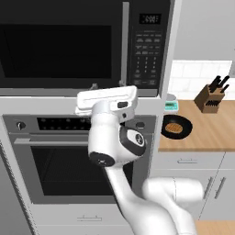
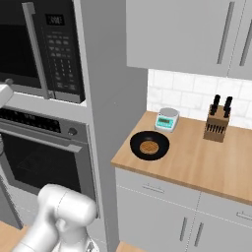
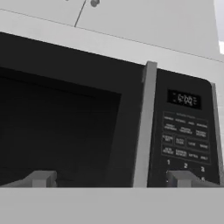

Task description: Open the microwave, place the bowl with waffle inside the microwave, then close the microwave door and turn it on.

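My two-finger gripper (image 3: 111, 178) stands with its jaws spread wide and nothing between them. In the hand view its two small grey fingertips (image 3: 40, 178) rise at the bottom of the frame, one at lower left and one at lower right, and the tall vertical grey bar handle (image 3: 143, 124) of the door runs down the middle of the frame between them. I cannot tell from that view whether either tip touches the door.

The large black built-in microwave (image 1: 82, 46) fills the top of the left base view, its wide black glass-windowed door (image 1: 57, 50) shut flat against the front. To the right of the handle sits the keypad panel (image 3: 186, 142), with the small digital display (image 3: 185, 99) above the buttons. In the left base view my white hand sits at the centre of the frame, just under the lower edge of the microwave near the bottom of the handle.

Below the microwave is the larger steel-trimmed oven (image 1: 69, 160) with a horizontal bar handle, its door also shut.

The small shallow round black bowl with a flat orange-brown waffle (image 2: 149, 145) rests on the light wooden countertop (image 2: 197, 162) at the centre of the right base view, well apart from my gripper. Just behind it, toward the tiled wall, stands a small teal kitchen scale (image 2: 167, 119). A wooden knife block (image 2: 217, 126) with dark handles stands further right on the same counter.
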Tool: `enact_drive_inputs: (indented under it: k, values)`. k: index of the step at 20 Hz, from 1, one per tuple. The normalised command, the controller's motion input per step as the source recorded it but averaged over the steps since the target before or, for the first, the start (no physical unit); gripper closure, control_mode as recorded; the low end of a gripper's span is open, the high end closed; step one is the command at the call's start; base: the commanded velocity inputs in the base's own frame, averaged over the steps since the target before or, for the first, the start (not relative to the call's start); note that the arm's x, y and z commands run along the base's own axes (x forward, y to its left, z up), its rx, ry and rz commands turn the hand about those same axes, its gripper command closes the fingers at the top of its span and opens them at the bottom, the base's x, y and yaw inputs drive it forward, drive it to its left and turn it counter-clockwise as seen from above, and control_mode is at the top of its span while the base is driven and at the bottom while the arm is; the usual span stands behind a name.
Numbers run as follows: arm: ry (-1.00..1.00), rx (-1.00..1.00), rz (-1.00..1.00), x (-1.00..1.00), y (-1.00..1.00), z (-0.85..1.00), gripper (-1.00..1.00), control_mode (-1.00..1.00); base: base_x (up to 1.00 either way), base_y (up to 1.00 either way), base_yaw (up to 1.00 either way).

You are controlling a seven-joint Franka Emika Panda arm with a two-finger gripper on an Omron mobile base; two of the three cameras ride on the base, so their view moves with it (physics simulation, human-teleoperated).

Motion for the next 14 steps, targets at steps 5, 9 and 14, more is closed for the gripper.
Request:
enact_drive_inputs:
  k: [5, 9, 14]
  values:
    - [0.0, 0.2, -0.23, -0.01, -0.1, 0.39, -1.0, -1.0, 0.0, 0.0, 0.0]
    - [0.0, 0.22, -0.13, 0.0, -0.33, 0.17, -1.0, -1.0, 0.0, 0.0, 0.0]
    - [0.0, 0.26, -0.01, 0.0, -0.56, 0.0, -1.0, -1.0, 0.0, 0.0, 0.0]
